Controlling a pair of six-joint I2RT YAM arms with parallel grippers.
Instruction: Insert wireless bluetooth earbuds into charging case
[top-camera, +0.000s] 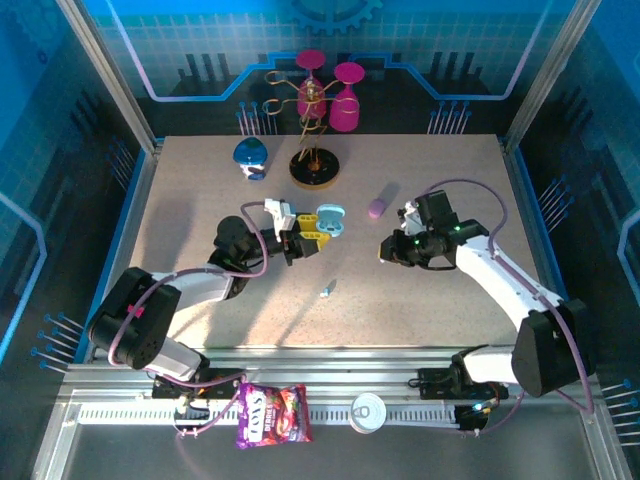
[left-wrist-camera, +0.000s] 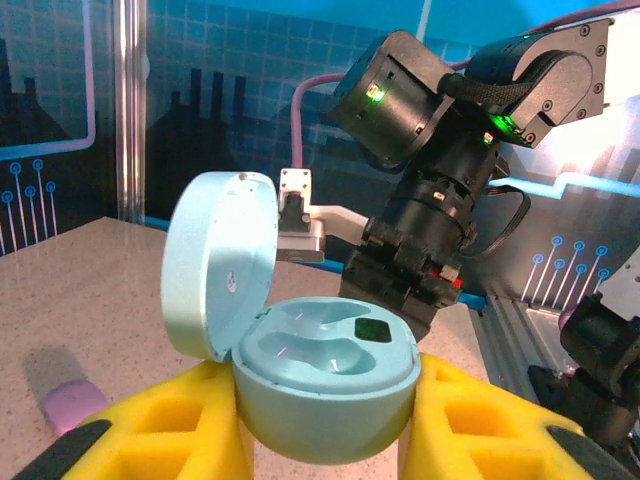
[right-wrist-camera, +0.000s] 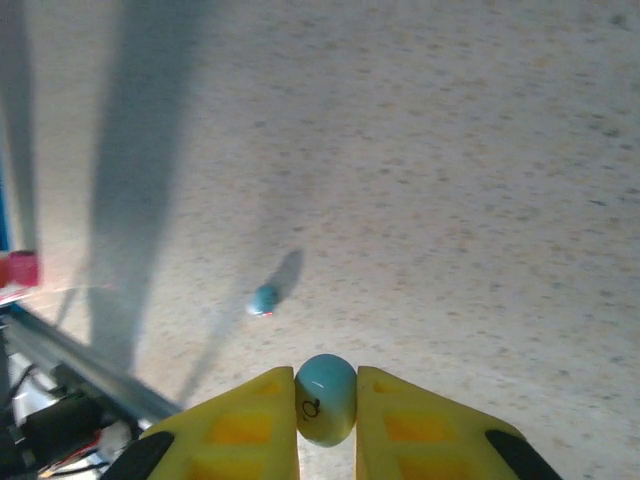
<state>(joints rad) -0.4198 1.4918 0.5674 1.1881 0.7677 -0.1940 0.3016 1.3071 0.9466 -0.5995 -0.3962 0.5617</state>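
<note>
— Left claw (left-wrist-camera: 325, 440)?
— Clamped on the pale blue charging case (left-wrist-camera: 320, 370), low in its wrist view, lid swung up to the left.
— Right claw (right-wrist-camera: 326, 425)?
— Narrow, pinching a pale blue earbud (right-wrist-camera: 326, 395) at bottom centre. A second blue earbud (right-wrist-camera: 263, 299) lies on the worktop (right-wrist-camera: 450, 150), just up-left. From above, a pink-purple case (top-camera: 380, 205) lies upper right of centre.
</note>
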